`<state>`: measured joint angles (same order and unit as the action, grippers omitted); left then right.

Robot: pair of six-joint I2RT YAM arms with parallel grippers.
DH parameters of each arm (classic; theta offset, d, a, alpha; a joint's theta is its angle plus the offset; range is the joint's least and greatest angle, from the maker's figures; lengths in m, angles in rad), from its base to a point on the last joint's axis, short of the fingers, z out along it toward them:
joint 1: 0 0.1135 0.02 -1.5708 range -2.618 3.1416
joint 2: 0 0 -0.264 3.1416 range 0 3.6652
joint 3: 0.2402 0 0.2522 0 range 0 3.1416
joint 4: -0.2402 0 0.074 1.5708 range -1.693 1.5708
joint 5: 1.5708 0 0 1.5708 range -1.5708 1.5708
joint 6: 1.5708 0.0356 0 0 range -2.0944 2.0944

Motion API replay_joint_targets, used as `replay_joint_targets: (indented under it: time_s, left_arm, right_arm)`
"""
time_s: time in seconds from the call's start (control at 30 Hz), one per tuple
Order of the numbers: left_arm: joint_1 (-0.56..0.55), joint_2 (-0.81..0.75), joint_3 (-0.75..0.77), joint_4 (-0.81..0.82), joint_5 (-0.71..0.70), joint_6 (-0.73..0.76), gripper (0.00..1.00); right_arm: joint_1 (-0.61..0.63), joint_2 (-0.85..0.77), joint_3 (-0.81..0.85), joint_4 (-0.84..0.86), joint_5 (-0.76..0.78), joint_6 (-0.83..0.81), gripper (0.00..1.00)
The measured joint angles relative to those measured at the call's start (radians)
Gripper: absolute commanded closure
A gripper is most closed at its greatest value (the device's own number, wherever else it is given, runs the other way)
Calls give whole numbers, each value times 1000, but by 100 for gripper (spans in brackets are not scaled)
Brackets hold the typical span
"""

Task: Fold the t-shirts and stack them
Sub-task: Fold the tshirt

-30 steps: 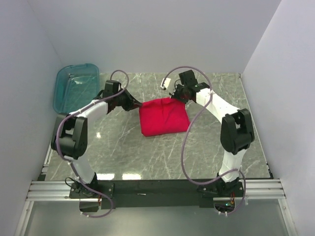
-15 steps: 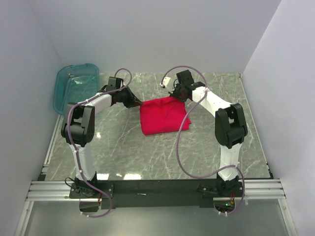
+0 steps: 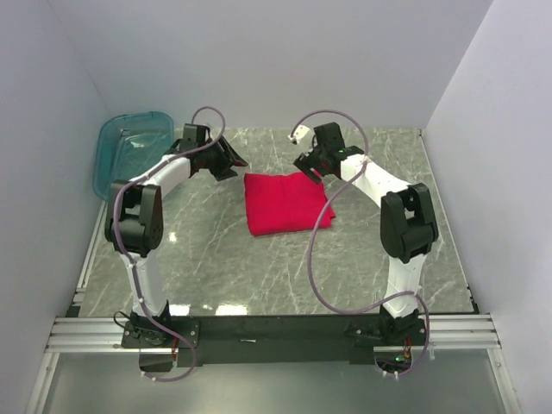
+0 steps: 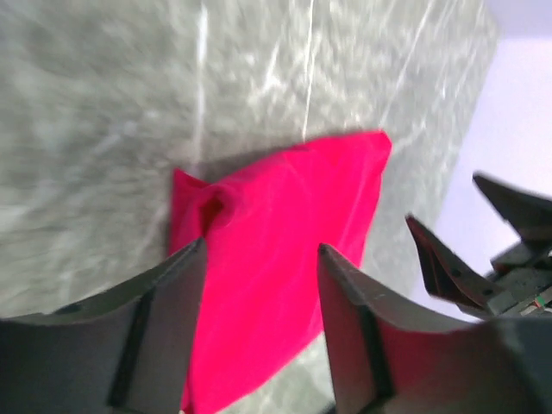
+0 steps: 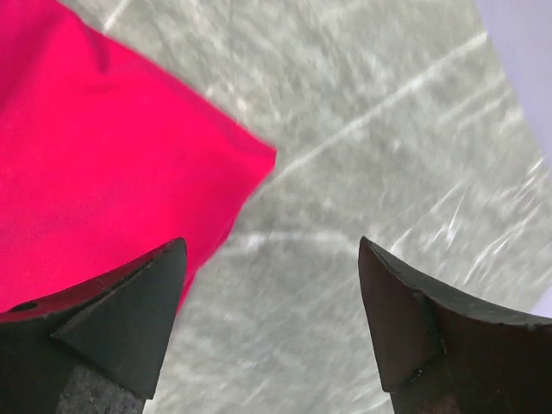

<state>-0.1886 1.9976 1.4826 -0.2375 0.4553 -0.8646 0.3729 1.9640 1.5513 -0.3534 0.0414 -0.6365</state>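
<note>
The bright red folded cotton t-shirt (image 3: 285,201) lay flat near the middle of the grey marble bench (image 3: 216,250). The left end effector (image 4: 260,250) was open by its far left corner and the right end effector (image 5: 272,246) wide open by its far right corner; neither seemed to touch it.

One bright red t-shirt (image 3: 285,202), folded into a single rectangle, is shown on one grey marbled table (image 3: 259,267). One translucent teal tub (image 3: 129,153) is counted at the far left. Two white-and-black robot arms are seen, a left arm (image 3: 164,177) and a right arm (image 3: 373,179). Two claws are counted, one per arm: the left claw (image 3: 235,166) and the right claw (image 3: 308,170), each with two fingers.
</note>
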Motion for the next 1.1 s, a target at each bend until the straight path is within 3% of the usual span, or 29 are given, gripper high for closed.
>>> replay_joint_targets:
  time_s: [0.1,0.17,0.2,0.3,0.33,0.43,0.53,0.73,1.1]
  left_arm:
    - [10,-108,-63,7,-71,37,34]
    - [18,-204,-116,28,-74,54,41]
    - [21,-245,-142,51,-61,60,45]
    - [17,-343,-253,199,52,50,72]
    - [8,-346,-281,246,96,38,85]
    - [-38,-263,-294,331,195,12,96]
    - [-105,-95,-243,360,251,-11,96]
    - [-152,131,-166,374,283,-75,96]
    - [-77,210,-72,414,274,-147,94]
  right_arm:
    - [-30,-47,-39,-19,-75,53,25]
    - [-62,-77,-40,-77,-227,63,39]
    - [-77,-90,-40,-114,-338,56,61]
    - [-104,-97,-32,-241,-618,52,86]
    - [-102,-78,-23,-286,-714,63,86]
    - [-79,14,11,-352,-926,121,83]
    - [-55,106,-2,-327,-1030,261,82]
    - [-53,169,-77,-254,-1067,465,83]
    - [-165,177,-187,-228,-1008,592,84]
